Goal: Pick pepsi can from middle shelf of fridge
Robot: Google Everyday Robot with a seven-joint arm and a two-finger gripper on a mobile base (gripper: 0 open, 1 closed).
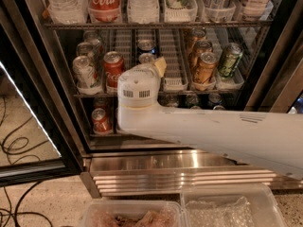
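The arm reaches across from the right, wrist up at the fridge [165, 167]. The gripper [154, 66] is in at the middle shelf [173, 56], mostly hidden behind the white wrist, so whether it is spread or closed cannot be told. The pepsi can [146, 47] stands in the lane just behind it, with a red can [112, 68] one lane left and bronze cans [204, 67] off to the right.

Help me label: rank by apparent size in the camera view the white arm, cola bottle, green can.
White arm, nearest the camera
Cola bottle, top cut off
Green can
Pincer: at the middle shelf.
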